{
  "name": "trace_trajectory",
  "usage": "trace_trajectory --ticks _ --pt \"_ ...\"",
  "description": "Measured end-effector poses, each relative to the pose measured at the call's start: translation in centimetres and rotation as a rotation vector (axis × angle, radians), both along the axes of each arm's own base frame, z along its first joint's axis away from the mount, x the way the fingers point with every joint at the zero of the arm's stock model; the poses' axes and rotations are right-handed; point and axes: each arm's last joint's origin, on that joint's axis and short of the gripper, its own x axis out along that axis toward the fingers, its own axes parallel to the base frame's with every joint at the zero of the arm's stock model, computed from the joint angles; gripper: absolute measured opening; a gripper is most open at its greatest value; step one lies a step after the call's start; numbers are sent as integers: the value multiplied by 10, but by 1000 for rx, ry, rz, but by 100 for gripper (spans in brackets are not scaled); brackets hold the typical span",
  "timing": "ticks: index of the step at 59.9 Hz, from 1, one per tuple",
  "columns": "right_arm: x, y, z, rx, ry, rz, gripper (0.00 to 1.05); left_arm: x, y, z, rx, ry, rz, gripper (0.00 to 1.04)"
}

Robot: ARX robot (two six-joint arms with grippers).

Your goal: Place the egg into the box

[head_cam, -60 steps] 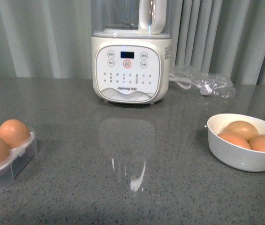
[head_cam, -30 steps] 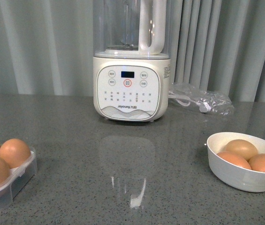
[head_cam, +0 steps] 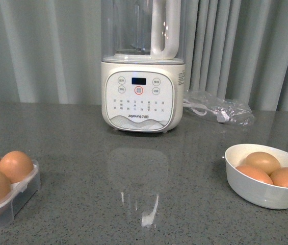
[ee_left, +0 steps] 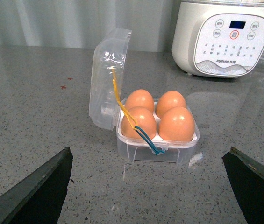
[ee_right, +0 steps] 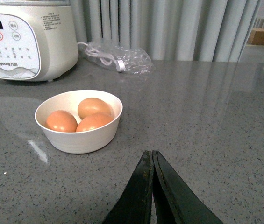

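Left fingers point(ee_left: 38, 196) spread wide, holding nothing, over tabletop point(head_cam: 133, 204). Right fingers point(ee_right: 141, 191) pressed together, nothing between. Just ahead of left fingers: box point(ee_left: 169, 154), lid point(ee_left: 106, 79) standing open, all four cups filled with brown eggs point(ee_left: 176, 123). Ahead of right fingers: white bowl point(ee_right: 80, 140) holding three loose eggs point(ee_right: 94, 106). Farther back, centre: cream blender point(head_cam: 139, 97), bagged cable point(head_cam: 217, 107) beside it. Curtain point(head_cam: 31, 46) behind.

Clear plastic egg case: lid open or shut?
Open. The clear plastic egg case has its domed lid standing up off one side, leaving four brown eggs uncovered in the cups.
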Motion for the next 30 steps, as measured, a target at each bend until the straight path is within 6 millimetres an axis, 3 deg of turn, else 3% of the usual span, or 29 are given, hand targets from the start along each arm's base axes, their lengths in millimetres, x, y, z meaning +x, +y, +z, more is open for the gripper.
trace_trajectory --ticks 30 --pt "-12 0 -1 0 4 0 3 0 0 0 0 0 0 98"
